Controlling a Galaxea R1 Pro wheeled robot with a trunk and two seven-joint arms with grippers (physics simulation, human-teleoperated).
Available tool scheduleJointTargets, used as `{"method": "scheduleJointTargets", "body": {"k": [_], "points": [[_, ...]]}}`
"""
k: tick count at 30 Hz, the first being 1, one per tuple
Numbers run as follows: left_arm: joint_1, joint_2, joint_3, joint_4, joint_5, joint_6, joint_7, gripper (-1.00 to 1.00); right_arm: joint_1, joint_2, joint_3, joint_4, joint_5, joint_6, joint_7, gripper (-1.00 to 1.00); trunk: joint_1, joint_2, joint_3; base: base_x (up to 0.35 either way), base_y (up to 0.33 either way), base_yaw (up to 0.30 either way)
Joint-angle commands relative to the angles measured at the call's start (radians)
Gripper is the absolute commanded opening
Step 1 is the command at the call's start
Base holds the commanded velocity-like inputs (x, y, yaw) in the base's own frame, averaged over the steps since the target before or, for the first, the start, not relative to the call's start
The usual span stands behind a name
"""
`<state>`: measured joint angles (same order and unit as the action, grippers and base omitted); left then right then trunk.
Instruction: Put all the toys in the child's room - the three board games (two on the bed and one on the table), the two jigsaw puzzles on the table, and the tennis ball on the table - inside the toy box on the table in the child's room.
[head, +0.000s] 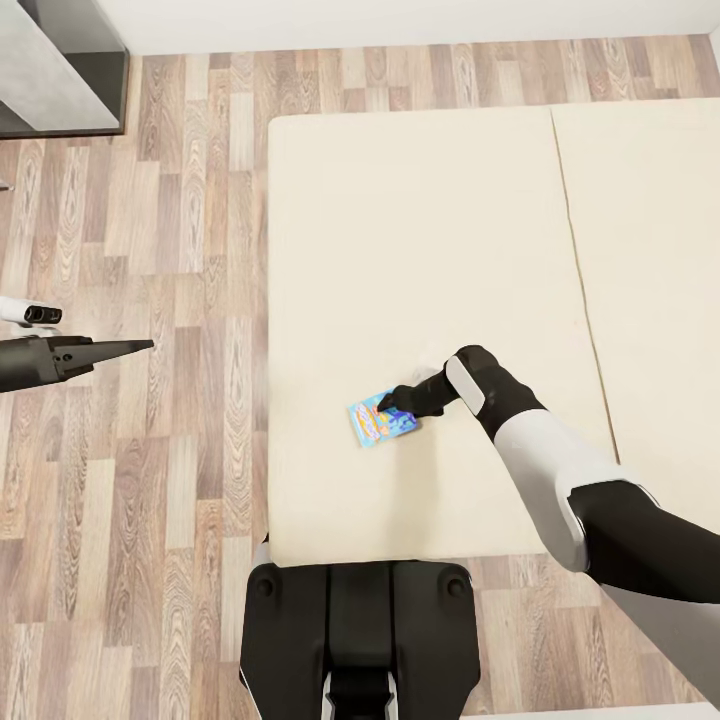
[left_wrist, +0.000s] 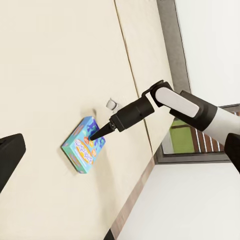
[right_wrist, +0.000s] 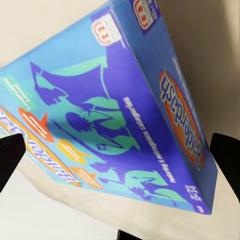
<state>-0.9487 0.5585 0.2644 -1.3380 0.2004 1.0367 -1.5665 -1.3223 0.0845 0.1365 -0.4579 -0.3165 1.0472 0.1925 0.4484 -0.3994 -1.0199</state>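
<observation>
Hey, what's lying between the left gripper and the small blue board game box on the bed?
Nothing: the head view shows bare wood-plank floor and cream mattress between the left gripper and blue board game box.

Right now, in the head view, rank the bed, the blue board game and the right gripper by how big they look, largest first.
1. The bed, by far the largest, spanning most of the picture.
2 and 3. The blue board game and the right gripper look about alike; the gripper covers part of the box and sits nearer the camera, so I won't rank those two.
</observation>
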Motion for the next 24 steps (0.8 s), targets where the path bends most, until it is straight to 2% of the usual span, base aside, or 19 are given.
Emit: {"method": "scheduleJointTargets", "body": {"k": [1,24], "points": [[-0.001,0.000,-0.001,0.000,-0.001,0.011,-0.004,1.00,0.000,0.000,0.000,-0.001,-0.035,-0.053,0.016,1.00,0.002,-0.001,-0.001,0.022,0.000,0.000],[-0.001,0.000,0.000,0.000,-0.001,0.011,-0.004,1.00,0.020,0.000,0.000,-0.004,-0.033,-0.055,0.021,1.00,0.002,-0.001,-0.001,0.002,0.000,0.013]]}}
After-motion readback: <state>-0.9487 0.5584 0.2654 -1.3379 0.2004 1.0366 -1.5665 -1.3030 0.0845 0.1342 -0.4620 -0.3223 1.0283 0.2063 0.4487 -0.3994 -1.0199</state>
